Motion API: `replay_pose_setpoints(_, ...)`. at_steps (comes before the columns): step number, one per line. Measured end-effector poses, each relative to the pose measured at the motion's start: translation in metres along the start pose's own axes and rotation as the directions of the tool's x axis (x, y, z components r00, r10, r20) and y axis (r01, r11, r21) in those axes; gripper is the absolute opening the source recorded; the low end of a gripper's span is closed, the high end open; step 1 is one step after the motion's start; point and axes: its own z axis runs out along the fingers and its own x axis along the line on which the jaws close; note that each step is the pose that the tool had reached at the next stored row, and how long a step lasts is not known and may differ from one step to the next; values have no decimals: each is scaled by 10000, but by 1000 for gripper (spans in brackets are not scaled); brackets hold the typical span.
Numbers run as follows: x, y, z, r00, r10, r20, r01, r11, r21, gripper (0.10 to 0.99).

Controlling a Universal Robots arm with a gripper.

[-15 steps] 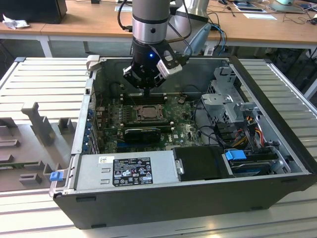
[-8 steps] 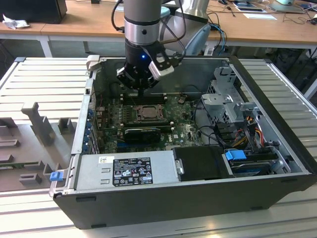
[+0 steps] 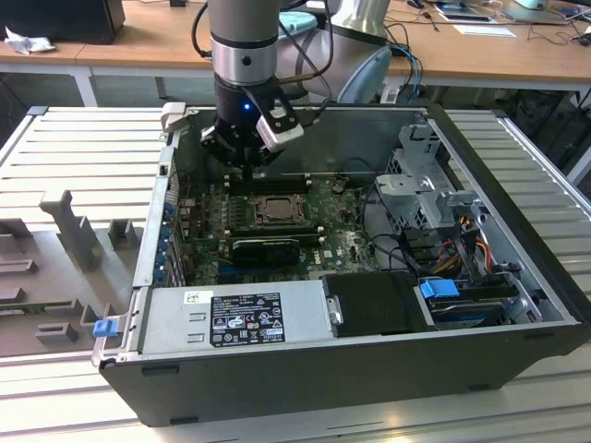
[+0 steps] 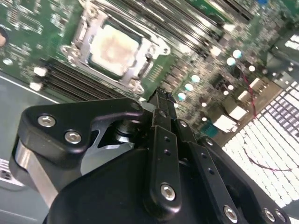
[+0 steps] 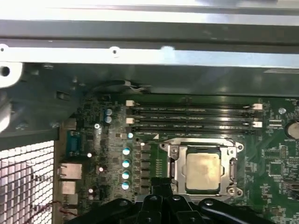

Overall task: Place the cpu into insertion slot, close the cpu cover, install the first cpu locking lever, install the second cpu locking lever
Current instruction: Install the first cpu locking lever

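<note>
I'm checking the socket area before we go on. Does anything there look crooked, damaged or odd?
Nothing looks askew. The cpu lies square in the insertion slot, with the cpu cover flat around it. Only oddity: a blotchy tan stain on the cpu's top, in both wrist views. The gripper hangs just beside the cover.

In the exterior view, one open computer case [image 3: 323,388] is counted, along with one motherboard [image 3: 343,245], one power supply [image 3: 240,318], two blue tabs [image 3: 105,327] [image 3: 440,288] and one claw [image 3: 251,170]. In the first wrist view, one cpu [image 5: 202,170], one cpu cover [image 5: 232,163] and four memory slots [image 5: 191,113] are counted.
</note>
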Motion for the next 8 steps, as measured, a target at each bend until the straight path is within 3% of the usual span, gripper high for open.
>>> replay_pose_setpoints(3,113,41,36,10000,-1,-4,1,10000,3,106)
replay_pose_setpoints(8,189,167,78,10000,-1,-1,1,10000,-8,106)
